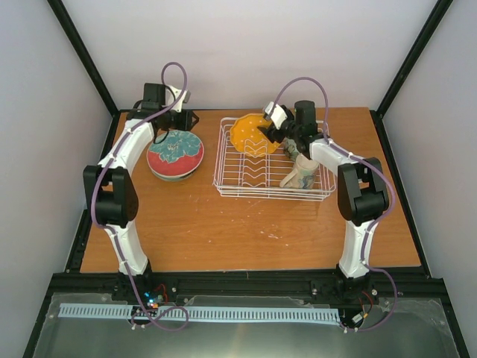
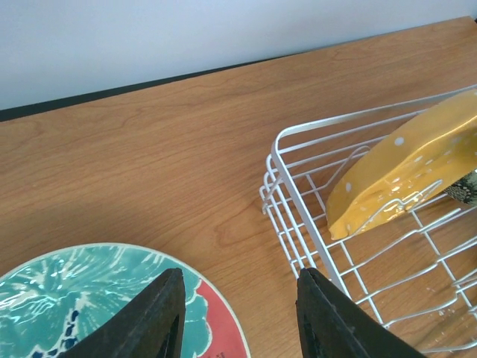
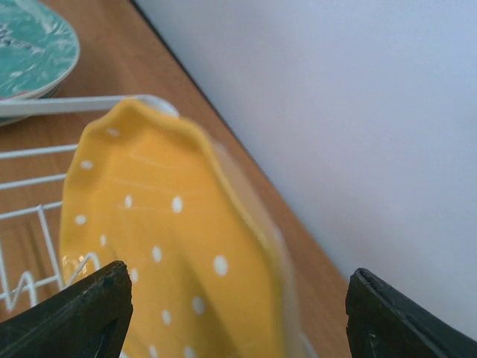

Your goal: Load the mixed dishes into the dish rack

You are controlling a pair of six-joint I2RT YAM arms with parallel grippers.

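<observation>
The white wire dish rack (image 1: 273,195) stands right of centre. The orange-yellow scalloped plate (image 1: 247,134) leans tilted in its far left corner. My right gripper (image 1: 270,133) is open just right of it, and in the right wrist view the plate (image 3: 149,224) has its rim between the wide-apart jaws of this gripper (image 3: 238,272). The cream mug (image 1: 300,177) lies in the rack under the right arm. The red-and-teal plate (image 1: 175,153) sits left of the rack. My left gripper (image 2: 240,274) is open and empty over that plate's (image 2: 74,291) far right edge. The teal bowl is not clearly seen.
The rack's left rim (image 2: 276,160) is close to my left gripper's right finger. A dark patterned piece (image 2: 468,186) shows behind the orange plate (image 2: 406,171). The back wall rises just beyond the rack. The red-and-teal plate (image 3: 30,45) seems to rest on something lower.
</observation>
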